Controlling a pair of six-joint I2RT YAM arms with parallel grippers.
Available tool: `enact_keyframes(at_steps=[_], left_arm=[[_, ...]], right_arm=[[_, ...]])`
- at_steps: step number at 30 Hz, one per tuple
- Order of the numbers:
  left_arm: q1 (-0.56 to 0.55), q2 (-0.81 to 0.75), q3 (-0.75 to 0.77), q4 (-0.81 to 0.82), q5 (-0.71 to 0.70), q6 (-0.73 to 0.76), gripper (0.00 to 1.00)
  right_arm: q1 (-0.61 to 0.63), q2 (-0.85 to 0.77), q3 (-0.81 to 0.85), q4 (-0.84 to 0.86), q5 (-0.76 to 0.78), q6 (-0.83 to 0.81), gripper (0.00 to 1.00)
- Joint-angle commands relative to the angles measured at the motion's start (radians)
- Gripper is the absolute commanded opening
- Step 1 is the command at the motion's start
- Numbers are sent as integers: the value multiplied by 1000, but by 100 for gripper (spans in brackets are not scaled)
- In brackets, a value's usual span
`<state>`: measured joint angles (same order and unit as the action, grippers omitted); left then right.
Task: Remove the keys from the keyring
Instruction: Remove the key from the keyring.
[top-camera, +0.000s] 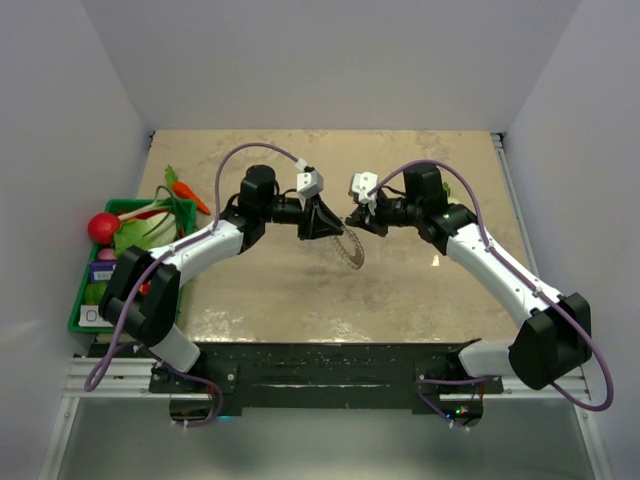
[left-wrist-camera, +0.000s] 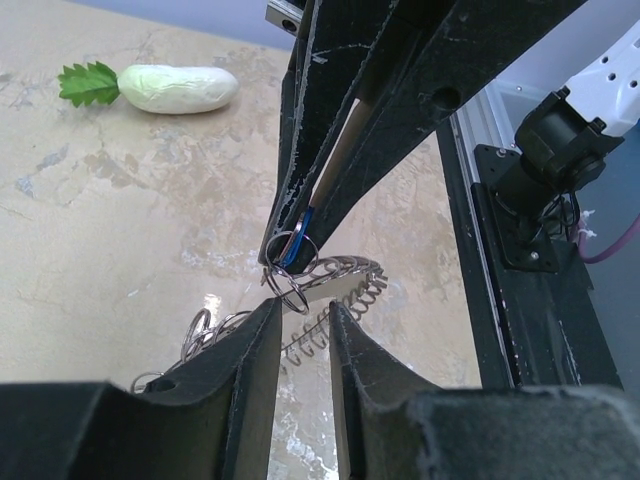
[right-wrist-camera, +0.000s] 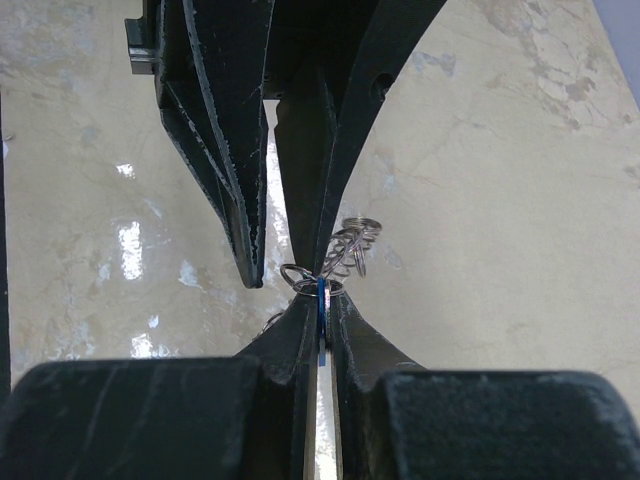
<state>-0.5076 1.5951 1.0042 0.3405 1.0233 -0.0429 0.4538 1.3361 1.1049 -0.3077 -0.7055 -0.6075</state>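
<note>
The keyring (top-camera: 350, 250) is a grey coil-like loop hanging below the two grippers at the table's middle. It also shows in the left wrist view (left-wrist-camera: 345, 278) and the right wrist view (right-wrist-camera: 350, 243). My right gripper (right-wrist-camera: 321, 296) is shut on the blue-headed key (right-wrist-camera: 321, 305), held edge-on between its fingers. In the left wrist view the right gripper (left-wrist-camera: 290, 255) comes down from above with the blue key (left-wrist-camera: 301, 232) at its tips. My left gripper (left-wrist-camera: 300, 312) is open with a narrow gap, its tips right at the small rings beside the key. It faces the right gripper (top-camera: 355, 218) closely.
A white radish with green leaves (left-wrist-camera: 175, 88) lies on the tan table (top-camera: 260, 300). A green bin (top-camera: 82, 310) with vegetables and a red ball (top-camera: 102, 228) stands at the left edge. A carrot (top-camera: 186, 192) lies behind it.
</note>
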Motion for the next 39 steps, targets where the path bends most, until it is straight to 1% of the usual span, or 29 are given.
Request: enact_keyframes(at_steps=[1,7,8,10,11,12,13,20,24,25,26,28,29,32,39], left_arm=[[-5,-6,39,60,27,-23,31],[-6,-1,39,65,24,-29,29],[-6,0,39,66,26,-31,24],[-6,0,37,65,20,-31,16],[-6,0,37,66,18,-31,8],[-6,2,39,66,15,-31,3],[-6,0,39,66,14,-29,0],[-5,-4,39,48,-8,-12,0],[-5,-14,42,31,-15,1,0],[-3,-17,43,20,-17,6,0],[-5,-18,45,19,-17,12,0],[-2,-24,47,14,-12,14,0],[-2,-26,47,12,-8,15,0],[-2,-30,51,3,3,23,0],[7,-47,51,-5,17,31,0]], right_arm=[[8,5,26,24,-26,-14,0],[8,5,26,25,-28,-12,0],[11,3,26,24,-26,-12,0],[11,3,26,24,-28,-12,0],[10,2,26,24,-28,-12,0],[9,0,26,24,-28,-12,0],[9,0,26,24,-29,-12,0],[11,-6,26,16,-28,-20,0],[10,-12,39,-17,-12,-61,0],[11,-9,45,-31,-6,-78,2],[11,-2,55,-72,-2,-92,10],[11,11,82,-106,14,-118,18],[11,17,90,-131,17,-124,24],[10,18,95,-140,27,-138,32],[10,12,90,-139,41,-146,34]])
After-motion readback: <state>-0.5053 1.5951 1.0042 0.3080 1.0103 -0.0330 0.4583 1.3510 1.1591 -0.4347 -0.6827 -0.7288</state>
